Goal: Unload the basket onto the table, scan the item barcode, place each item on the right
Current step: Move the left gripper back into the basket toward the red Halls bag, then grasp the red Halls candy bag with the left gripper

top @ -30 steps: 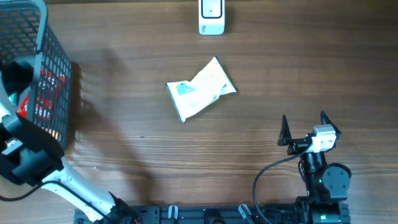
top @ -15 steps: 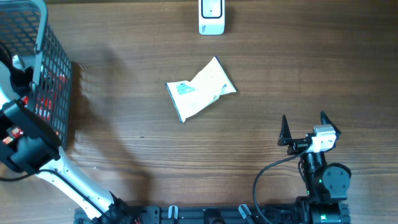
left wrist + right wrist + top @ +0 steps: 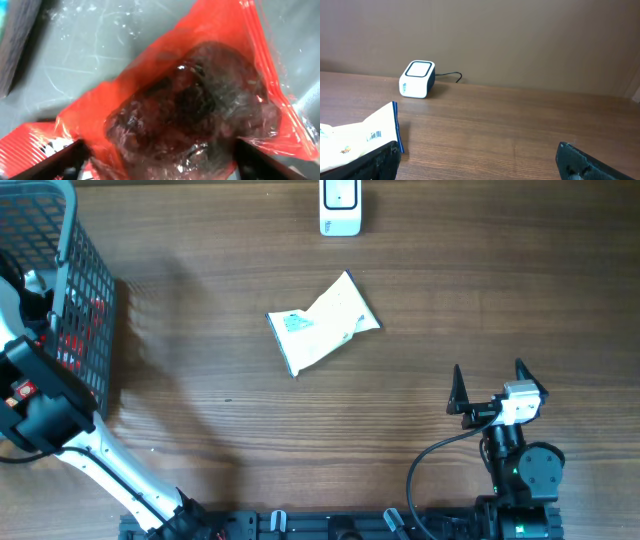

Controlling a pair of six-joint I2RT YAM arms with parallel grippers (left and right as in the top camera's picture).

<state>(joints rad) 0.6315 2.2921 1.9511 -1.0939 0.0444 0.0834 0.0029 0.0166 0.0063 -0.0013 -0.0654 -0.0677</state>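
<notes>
at the near edge of the desk (image 3: 300,440) the right gripper (image 3: 488,383) sits spread and empty, well apart from everything, so it poses little risk.

to the left, the left gripper (image 3: 160,152) is down inside the basket (image 3: 90,290), its fingers spread wide on either side of a red pouch (image 3: 190,100). the pouch lies on the basket floor and i judge it the item to scan. i cannot see that it is pinched yet. the film is glossy and crinkled over a lumpy dark filling, so closing fingers could catch only loose plastic, slide off the bulge, or drag the pouch along the floor. no barcode shows on this face, so a grip here may leave the code turned away or covered. lifting out, a corner could snag the mesh wall.

mid-desk, a white pack (image 3: 322,323) lies between the basket and the scanner (image 3: 340,208) at the far edge. a low carry could clip it.
</notes>
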